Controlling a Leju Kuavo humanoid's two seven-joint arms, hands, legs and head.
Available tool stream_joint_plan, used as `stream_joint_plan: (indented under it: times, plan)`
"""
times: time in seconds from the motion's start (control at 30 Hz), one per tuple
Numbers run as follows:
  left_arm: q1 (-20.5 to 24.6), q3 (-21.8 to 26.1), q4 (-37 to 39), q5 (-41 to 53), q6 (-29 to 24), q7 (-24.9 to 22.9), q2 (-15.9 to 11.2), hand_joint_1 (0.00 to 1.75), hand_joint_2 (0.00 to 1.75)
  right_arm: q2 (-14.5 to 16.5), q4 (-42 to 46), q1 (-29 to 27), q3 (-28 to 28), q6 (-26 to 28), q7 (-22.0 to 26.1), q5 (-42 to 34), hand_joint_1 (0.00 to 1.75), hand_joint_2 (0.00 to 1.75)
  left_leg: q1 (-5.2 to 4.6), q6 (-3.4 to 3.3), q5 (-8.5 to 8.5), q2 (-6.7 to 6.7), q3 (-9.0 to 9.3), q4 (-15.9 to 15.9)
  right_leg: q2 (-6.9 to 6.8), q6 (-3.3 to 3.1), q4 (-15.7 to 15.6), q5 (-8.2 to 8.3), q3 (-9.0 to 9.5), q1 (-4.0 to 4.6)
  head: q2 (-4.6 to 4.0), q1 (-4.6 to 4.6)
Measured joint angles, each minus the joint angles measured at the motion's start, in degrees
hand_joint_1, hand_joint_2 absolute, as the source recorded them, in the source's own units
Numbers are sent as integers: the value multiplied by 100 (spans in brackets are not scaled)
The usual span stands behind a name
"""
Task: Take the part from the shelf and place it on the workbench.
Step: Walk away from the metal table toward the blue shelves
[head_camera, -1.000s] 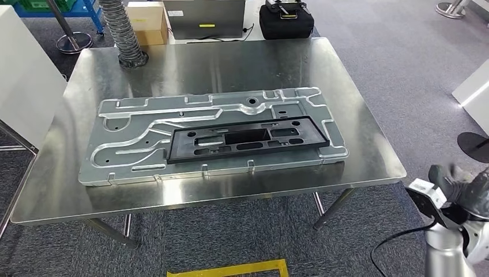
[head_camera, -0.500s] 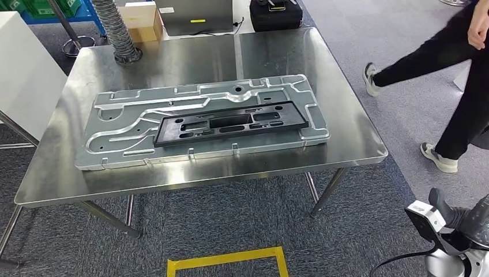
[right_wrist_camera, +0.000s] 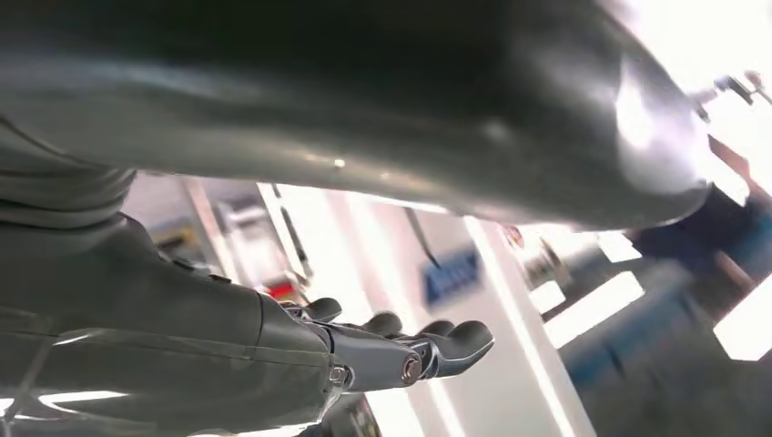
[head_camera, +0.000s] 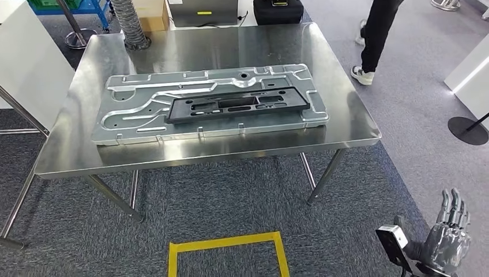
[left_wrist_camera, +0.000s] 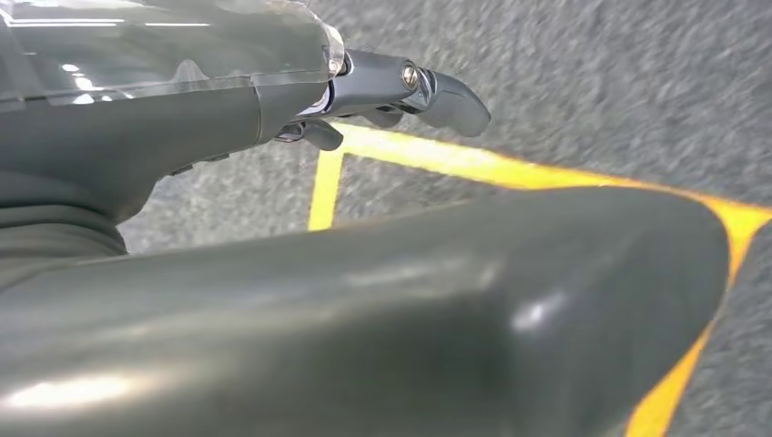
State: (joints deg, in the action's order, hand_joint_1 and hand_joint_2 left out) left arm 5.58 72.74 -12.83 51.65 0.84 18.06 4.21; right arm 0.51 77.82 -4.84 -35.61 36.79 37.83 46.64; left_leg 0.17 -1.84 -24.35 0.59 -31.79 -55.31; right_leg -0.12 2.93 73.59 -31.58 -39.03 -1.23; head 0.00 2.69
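Note:
A long black plastic part (head_camera: pixel 237 104) lies flat on a large silver stamped metal panel (head_camera: pixel 138 118) on the steel workbench (head_camera: pixel 207 55). My right hand (head_camera: pixel 448 236) hangs low at the bottom right, well off the bench, fingers straight and apart, holding nothing. In the right wrist view the right hand (right_wrist_camera: pixel 401 350) shows extended fingers with nothing in them. My left hand (left_wrist_camera: pixel 391 91) shows in the left wrist view above grey carpet and yellow floor tape (left_wrist_camera: pixel 473 164), fingers loosely extended and empty.
A person's legs (head_camera: pixel 377 34) stand just past the bench's far right corner. A black case (head_camera: pixel 277 10) and a cardboard box (head_camera: pixel 153 12) sit behind the bench, and a ribbed hose (head_camera: pixel 130 23) stands on its far left corner. A yellow tape square (head_camera: pixel 228 254) marks the floor in front. A white panel (head_camera: pixel 29 63) stands at left.
The whole view has shifted as the camera moved, so the bench now looks farther away. The person walked from the right to the bench's far right corner. My right hand dropped lower.

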Motion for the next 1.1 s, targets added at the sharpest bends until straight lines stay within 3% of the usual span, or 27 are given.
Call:
stream_joint_plan:
  times: [0.07,0.13,0.17,0.2,0.27,0.3,0.33,0.4,0.43,0.47,0.5,0.53,0.6,0.67,0.7,0.77,0.8,0.83,0.87,0.93,0.97,1.0,1.03,1.1]
  plan:
    - [-8,0,0,19,2,9,27,0,0,-1,-908,149,-347,92,101,210,0,0,8,39,93,2,-166,-66,-1,11,-601,296,541,-32,0,0]
    - [-10,-1,0,42,3,34,50,0,0,-49,-1842,295,-680,191,143,397,0,0,1,97,162,-3,-272,-133,3,-26,-1472,243,1145,-21,0,3]
    - [-11,-2,0,51,3,50,57,0,0,-75,-2243,355,-819,218,158,456,0,0,-2,131,194,-6,-292,-154,8,-59,-1738,162,1307,-6,0,4]
    - [-14,-2,0,57,4,67,63,0,0,-108,-2641,405,-962,234,166,494,0,0,0,168,232,-8,-304,-160,12,-96,-1840,120,1351,16,0,5]
    - [-23,-2,0,61,4,87,69,0,0,-150,-3278,463,-1215,246,166,510,0,0,14,240,275,-12,-329,-177,4,-179,-1824,184,1284,26,0,7]
    - [-35,-2,0,62,3,92,71,0,0,-164,-3558,485,-1326,246,148,512,0,0,25,271,173,-16,-373,-253,-6,-224,-1813,238,1230,25,0,7]
    - [-48,-2,0,62,1,95,71,0,0,-168,-3801,509,-1415,246,116,519,0,0,32,293,-40,-20,-440,-423,-16,-267,-1816,299,1169,23,0,8]
    - [-63,-2,0,70,-4,96,79,0,0,-182,-4324,588,-1572,243,-20,547,0,0,46,309,-666,-22,-624,-1061,-24,-323,-1813,432,1007,43,0,8]
    - [-63,-2,0,74,-7,95,85,0,0,-191,-4593,624,-1653,237,-121,564,0,0,46,307,-887,-22,-690,-1418,-24,-334,-1803,496,915,61,0,8]
    - [-62,-2,0,79,-8,92,91,0,0,-197,-4831,652,-1728,227,-221,578,0,0,45,303,-993,-22,-718,-1690,-26,-338,-1790,552,830,78,0,8]
    - [-63,-2,0,82,-11,91,94,0,0,-201,-5053,671,-1794,198,-347,593,0,0,42,289,-930,-22,-650,-1807,-31,-337,-1761,611,725,94,0,8]
    - [-63,-2,0,87,-13,89,95,0,0,-202,-5233,684,-1847,155,-491,609,0,0,36,268,-772,-23,-485,-1731,-35,-333,-1724,664,617,105,0,8]
    - [-50,-4,0,104,-16,89,94,0,0,-202,-5516,725,-1921,40,-793,650,0,0,10,198,-544,-26,111,-1061,-35,-310,-1636,767,411,119,0,9]
    - [-25,-7,0,124,-15,97,95,0,0,-201,-5730,773,-1975,-60,-1039,703,0,0,-21,139,-643,-30,597,-317,-27,-261,-1589,863,316,126,0,7]
    - [-17,-9,0,141,-13,103,99,0,0,-198,-5826,791,-1992,-123,-1176,742,0,0,-36,112,-709,-31,687,-127,-27,-228,-1590,917,305,122,0,7]
    - [-22,-13,2,184,-4,111,121,0,0,-181,-5996,805,-2014,-294,-1544,820,0,0,-39,47,-635,-20,649,-61,-21,-158,-1616,1010,297,107,0,7]
    - [-23,-16,4,207,0,112,132,0,0,-163,-6072,807,-2023,-390,-1751,856,0,0,-33,1,-570,-8,602,-49,-12,-124,-1581,949,267,96,0,8]
    - [-22,-21,7,223,5,114,141,0,0,-143,-6140,802,-2033,-483,-1950,886,0,0,-24,-39,-494,4,538,-32,-2,-92,-1463,770,216,90,0,7]
    - [-22,-30,9,237,9,115,148,0,0,-119,-6199,798,-2041,-567,-2118,922,0,0,-15,-69,-412,15,455,-22,5,-61,-1229,481,143,76,0,7]
    - [-25,-52,9,251,19,116,147,0,0,-72,-6285,798,-2045,-709,-2369,1038,0,0,-25,-93,-263,21,256,-31,9,-2,-500,-148,-23,58,0,7]
    - [-29,-61,9,255,20,113,148,0,0,-44,-6318,801,-2039,-773,-2473,1124,0,0,-30,-88,-188,24,151,-43,8,21,-157,-288,-60,49,0,7]
    - [-30,-67,9,260,21,110,149,0,0,-15,-6348,803,-2027,-837,-2572,1213,0,0,-33,-79,-115,28,42,-60,8,35,46,-263,-23,42,0,7]
    - [-30,-76,9,273,21,105,150,0,0,15,-6375,804,-2012,-899,-2665,1284,0,0,-33,-67,-47,31,-64,-84,7,39,43,-115,114,37,0,7]
    - [-30,-103,9,308,20,96,156,0,0,70,-6417,811,-1989,-1028,-2812,1354,0,0,-34,-35,67,31,-246,-140,8,12,-578,173,696,32,0,7]
